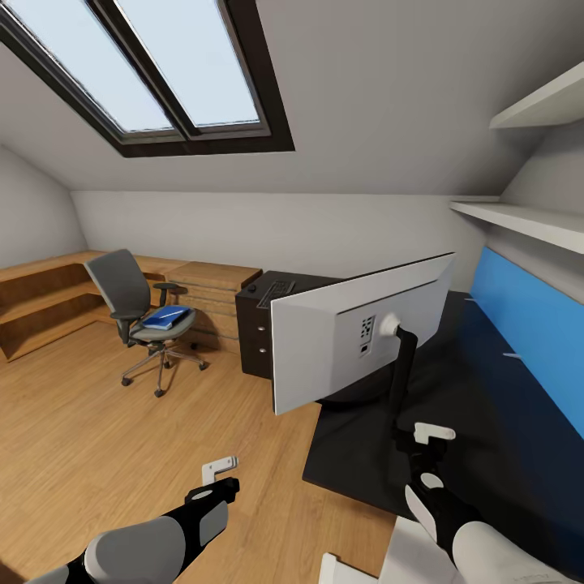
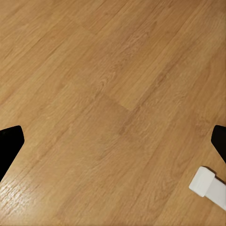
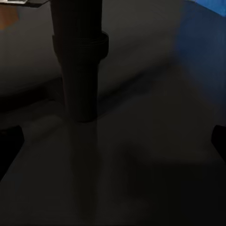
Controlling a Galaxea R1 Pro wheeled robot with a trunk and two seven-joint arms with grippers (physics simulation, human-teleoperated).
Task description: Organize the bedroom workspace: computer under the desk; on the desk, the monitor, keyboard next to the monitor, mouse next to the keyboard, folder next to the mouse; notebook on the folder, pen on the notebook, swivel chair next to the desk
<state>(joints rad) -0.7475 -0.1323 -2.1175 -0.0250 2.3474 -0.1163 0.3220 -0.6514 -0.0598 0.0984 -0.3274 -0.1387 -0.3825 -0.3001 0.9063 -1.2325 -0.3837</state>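
The monitor (image 1: pixel 361 337) stands on the black counter (image 1: pixel 487 430), its grey back toward the robot; the right gripper (image 1: pixel 422 442) sits just beside its stand (image 3: pixel 77 61), fingers spread and grasping nothing. The left gripper (image 1: pixel 221 477) hangs released over the floor (image 2: pixel 113 94). Beyond the monitor, the blue folder (image 1: pixel 166 316) lies on the swivel chair (image 1: pixel 134 312).

No readable text anywhere; small port markings on monitor (image 1: pixel 357 341) back too blurred to read.
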